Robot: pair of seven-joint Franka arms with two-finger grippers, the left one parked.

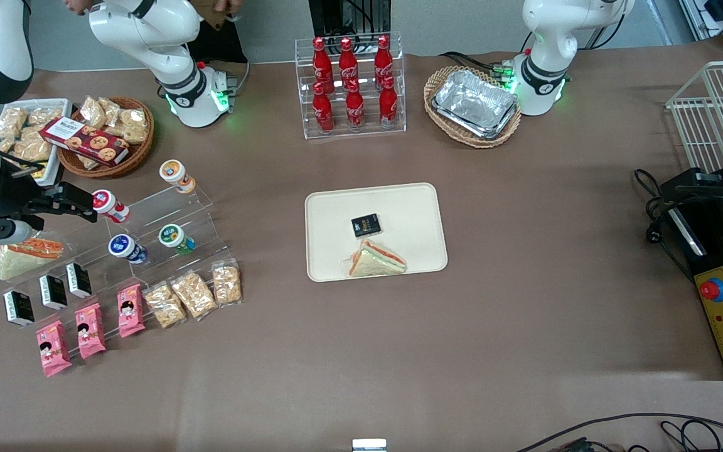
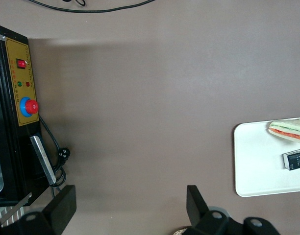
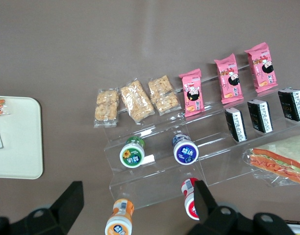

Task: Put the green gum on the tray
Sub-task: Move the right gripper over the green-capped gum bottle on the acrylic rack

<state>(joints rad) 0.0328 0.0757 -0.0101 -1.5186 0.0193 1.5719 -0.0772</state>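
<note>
Green gum, the small round canister with the white-rimmed green lid and green label (image 1: 175, 238), stands upright on the clear acrylic stepped stand (image 1: 167, 226), near the working arm's end of the bench. It shares its step with the blue-lidded canister (image 1: 126, 248); the two are near but apart. On the steps above are the orange-lidded canister (image 1: 176, 175) and the red-and-white canister (image 1: 109, 206).

My black two-finger gripper (image 3: 135, 208) hangs above the stand with its fingers wide apart and holding nothing. In the front view it is at the bench edge on the working arm's end, just beside the red-and-white canister.

I judge that the step in hand is the approach, and the gum is not yet touched. To do it well, I should first bring the gripper over the green lid (image 3: 132, 156) and away from the red-and-white canister. I should close the fingers across the round body, because on the slippery step it may slide. I must also keep clear of the blue-lidded one.

The flat cream rectangular tray (image 1: 330, 207) waits at the middle of the bench. It carries a small black packet (image 1: 366, 225) and a wrapped triangular sandwich (image 1: 376, 260), so I would choose a bare part for the gum.
</note>
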